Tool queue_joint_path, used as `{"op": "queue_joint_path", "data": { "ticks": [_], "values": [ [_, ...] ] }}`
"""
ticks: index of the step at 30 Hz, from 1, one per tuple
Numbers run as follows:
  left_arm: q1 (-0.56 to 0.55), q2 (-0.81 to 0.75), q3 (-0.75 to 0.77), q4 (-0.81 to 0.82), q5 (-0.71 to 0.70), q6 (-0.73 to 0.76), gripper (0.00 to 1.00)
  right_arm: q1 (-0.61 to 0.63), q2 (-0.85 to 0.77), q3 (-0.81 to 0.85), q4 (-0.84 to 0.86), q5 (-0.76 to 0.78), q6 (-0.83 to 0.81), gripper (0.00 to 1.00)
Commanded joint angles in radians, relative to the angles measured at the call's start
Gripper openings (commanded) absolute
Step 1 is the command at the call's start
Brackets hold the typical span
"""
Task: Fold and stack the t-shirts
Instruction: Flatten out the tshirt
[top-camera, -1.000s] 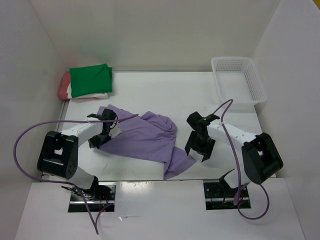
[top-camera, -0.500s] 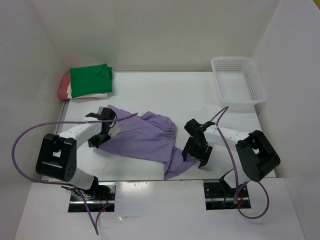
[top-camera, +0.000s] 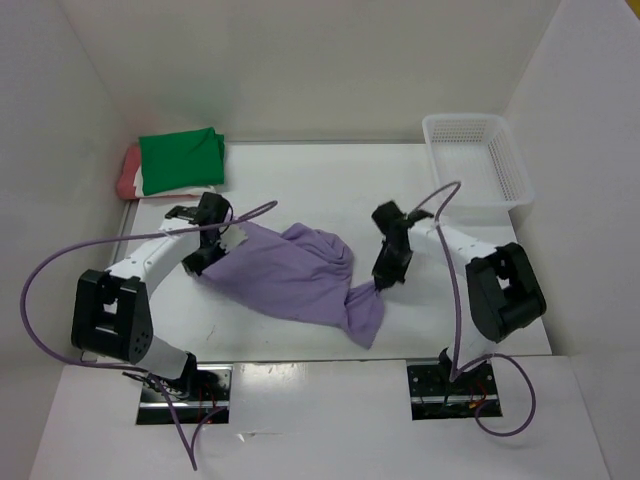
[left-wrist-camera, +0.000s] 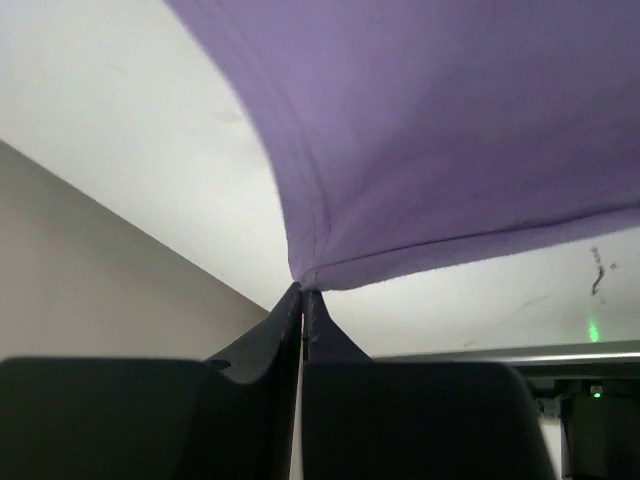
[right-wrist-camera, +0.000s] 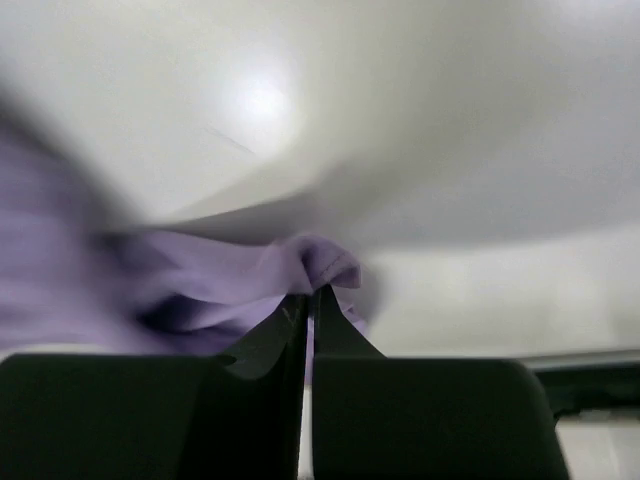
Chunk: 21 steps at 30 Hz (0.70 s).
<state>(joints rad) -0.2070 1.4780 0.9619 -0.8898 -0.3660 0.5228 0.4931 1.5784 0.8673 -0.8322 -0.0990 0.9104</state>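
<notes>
The lavender-purple t-shirt (top-camera: 290, 280) lies crumpled mid-table, stretched between both arms. My left gripper (top-camera: 196, 266) is shut on its left corner. In the left wrist view the cloth (left-wrist-camera: 450, 130) fans out taut from the closed tips of that gripper (left-wrist-camera: 303, 290). My right gripper (top-camera: 379, 284) is shut on a bunched hem at the shirt's right side. The right wrist view is blurred but shows the fold (right-wrist-camera: 320, 262) pinched at the tips of the right gripper (right-wrist-camera: 312, 292). At the back left, a folded bright green shirt (top-camera: 180, 157) tops a cream-white one (top-camera: 185, 192) and a salmon-red one (top-camera: 128, 175).
A white mesh basket (top-camera: 470, 120) stands at the back right corner. White walls close in the table on the left, back and right. Purple cables loop from both arms.
The right gripper swung in to the shirt's right flap and shut on it. The left gripper drew its corner toward the back, pulling the cloth tighter.
</notes>
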Motion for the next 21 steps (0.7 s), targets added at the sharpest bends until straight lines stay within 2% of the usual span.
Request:
{"op": "queue_joint_path", "data": {
  "ticks": [1,2,3,4,5,6,7,9,10,12,16,18,21],
  "values": [
    [0.020,0.008,0.225,0.048,0.096,0.034,0.00,-0.141,0.024,0.368,0.010,0.231,-0.192,0.00],
    [0.020,0.060,0.315,0.048,0.096,0.043,0.00,-0.177,0.049,0.629,-0.072,0.251,-0.227,0.00],
    [0.033,0.088,0.532,0.048,0.087,0.043,0.00,-0.233,0.080,0.779,-0.120,0.290,-0.285,0.00],
    [0.034,0.116,0.651,0.057,0.087,0.043,0.00,-0.251,0.159,0.934,-0.171,0.314,-0.307,0.00],
    [0.046,0.166,0.767,0.057,0.087,0.043,0.00,-0.260,0.204,1.274,-0.283,0.343,-0.327,0.00],
    [0.057,0.188,0.884,0.078,0.087,0.043,0.00,-0.260,0.257,1.467,-0.347,0.391,-0.370,0.00],
    [0.057,0.218,1.078,0.095,0.096,0.043,0.00,-0.260,0.391,1.888,-0.420,0.419,-0.387,0.00],
    [0.057,0.219,1.191,0.184,0.096,0.043,0.00,-0.269,0.382,1.969,-0.402,0.360,-0.386,0.00],
    [0.057,0.219,1.234,0.213,0.096,0.057,0.00,-0.269,0.391,2.062,-0.410,0.360,-0.386,0.00],
    [0.057,0.219,1.248,0.255,0.087,0.071,0.00,-0.269,0.407,2.156,-0.438,0.404,-0.386,0.00],
    [0.057,0.228,1.221,0.227,0.099,0.080,0.00,-0.269,0.371,2.077,-0.449,0.404,-0.386,0.00],
    [0.057,0.191,1.114,0.253,0.099,0.089,0.00,-0.260,0.361,2.028,-0.464,0.413,-0.386,0.00],
    [0.057,0.125,1.031,0.285,0.050,0.109,0.00,-0.248,0.296,1.963,-0.464,0.438,-0.386,0.00]
  ]
}}
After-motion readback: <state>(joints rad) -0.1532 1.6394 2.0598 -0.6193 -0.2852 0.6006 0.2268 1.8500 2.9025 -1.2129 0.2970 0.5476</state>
